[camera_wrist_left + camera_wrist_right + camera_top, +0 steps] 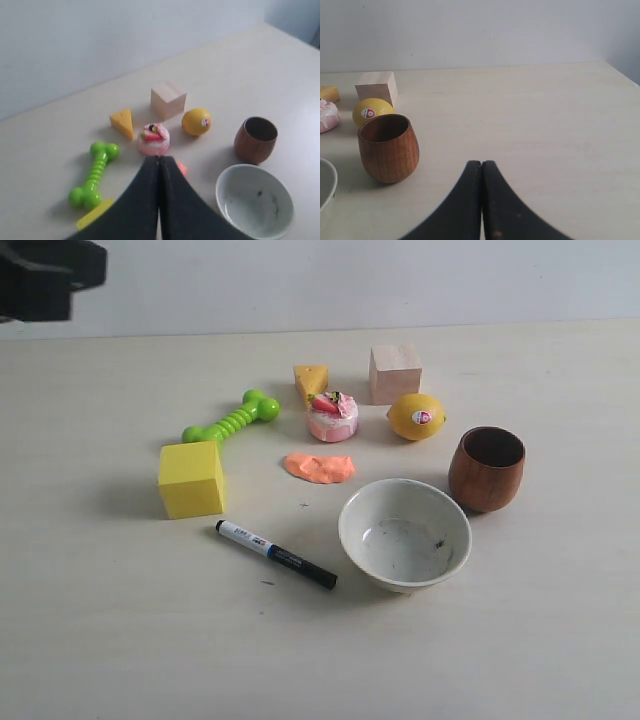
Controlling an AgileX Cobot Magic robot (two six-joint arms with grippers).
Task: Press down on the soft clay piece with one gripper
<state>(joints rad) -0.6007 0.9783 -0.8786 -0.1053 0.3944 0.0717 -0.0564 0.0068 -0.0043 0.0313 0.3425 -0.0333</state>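
The soft clay piece (320,467) lies flat on the table, an orange-salmon blob between the pink toy cake (332,417) and the white bowl (404,533). In the left wrist view only a sliver of the clay (182,168) shows beside the black fingers. My left gripper (159,159) is shut, with nothing held, high above the table; only a dark part of that arm (45,275) shows at the exterior view's top left corner. My right gripper (481,163) is shut too, empty, hovering over bare table beside the wooden cup (388,148). It is out of the exterior view.
Around the clay stand a yellow cube (191,478), green bone toy (232,418), cheese wedge (312,380), wooden block (394,373), lemon (415,416), wooden cup (487,468) and a marker pen (275,553).
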